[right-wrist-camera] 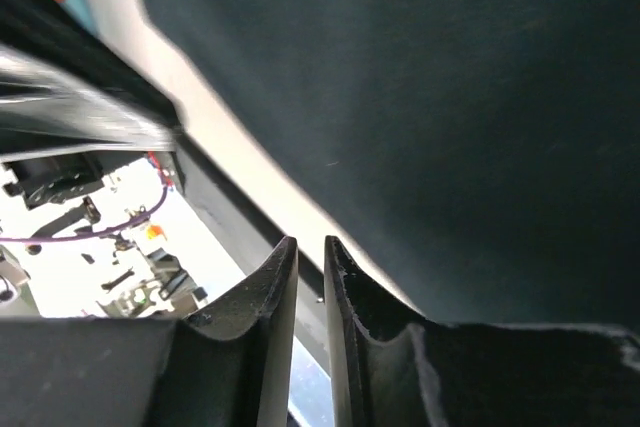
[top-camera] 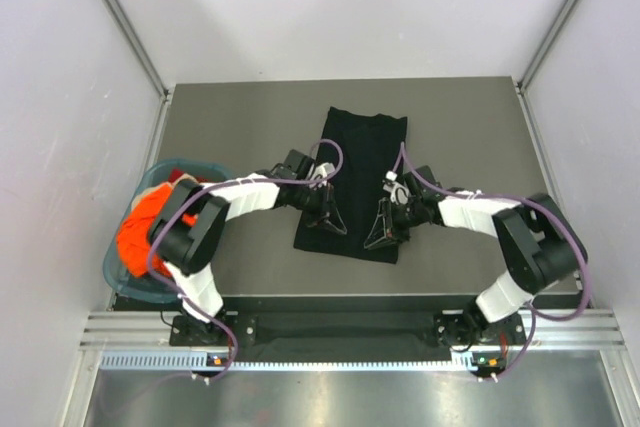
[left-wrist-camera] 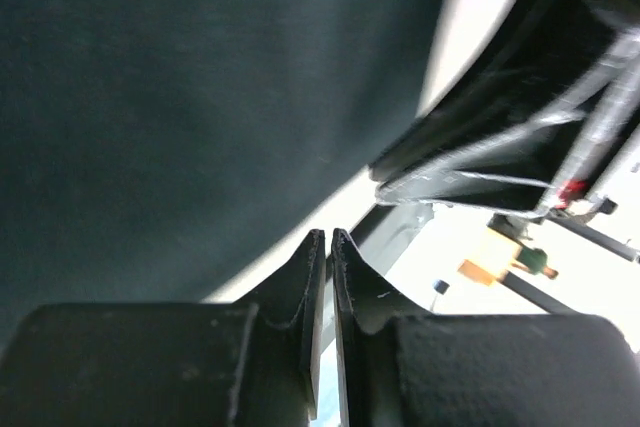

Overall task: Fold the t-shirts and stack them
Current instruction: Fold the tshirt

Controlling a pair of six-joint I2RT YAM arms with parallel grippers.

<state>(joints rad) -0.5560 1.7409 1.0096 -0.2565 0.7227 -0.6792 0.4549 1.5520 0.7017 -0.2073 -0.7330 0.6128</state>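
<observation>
**Both grippers a slit apart at the black shirt's near end**

Closest to the lens, in the left wrist view, we find the left gripper [left-wrist-camera: 328, 237] with its jaws parted by only a thin slit. Nothing sits between them. The right gripper [right-wrist-camera: 310, 244] stands a shade wider, at a narrow gap, and likewise holds nothing. Beyond each pair of tips we see dark cloth, with a pale strip between the cloth's edge and the tips.

From above, we record the black shirt [top-camera: 355, 162] lying flat at the middle of the table [top-camera: 230, 117]. It is folded to a long rectangle running from far to near, slightly skewed. Both grippers are over its near end, the left one toward the left side and the right one toward the right side, with a stretch of cloth between them. We cannot tell whether the tips touch the cloth.

The orange shirt [top-camera: 135, 232] lies bunched in the basket [top-camera: 112, 269] at the table's left edge, beside the left arm and apart from the black shirt.
</observation>
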